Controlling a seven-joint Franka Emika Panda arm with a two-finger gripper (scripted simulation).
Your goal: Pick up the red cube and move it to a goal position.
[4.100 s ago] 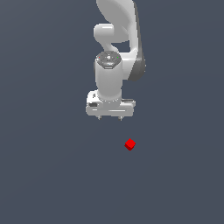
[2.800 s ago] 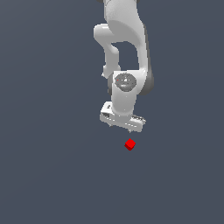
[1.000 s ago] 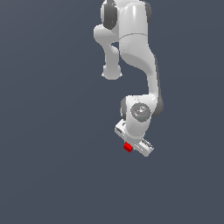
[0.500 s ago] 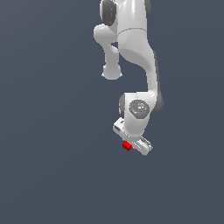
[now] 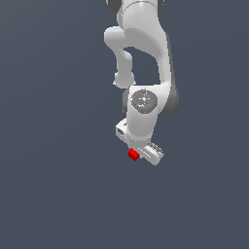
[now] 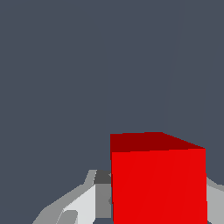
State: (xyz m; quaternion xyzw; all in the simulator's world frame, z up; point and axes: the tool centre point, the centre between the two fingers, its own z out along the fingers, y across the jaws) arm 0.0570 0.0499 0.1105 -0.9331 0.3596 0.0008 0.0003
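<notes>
Plain slate-grey ground is seen everywhere, unmarked, so no tabletop edge can be made out. Part of the white arm (image 5: 143, 44) is cut off by the exterior view's upper border. The red cube (image 5: 133, 154) is held between the fingers of the end effector (image 5: 139, 152), which are largely hidden behind it in the wrist view.

All around me is one flat, dark slate-grey backdrop (image 5: 53, 194), even in tone from edge to edge. I can make out no seam, wall or floor line in it. The light is soft and uniform. My wrist view shows the same plain grey field (image 6: 65, 65).
</notes>
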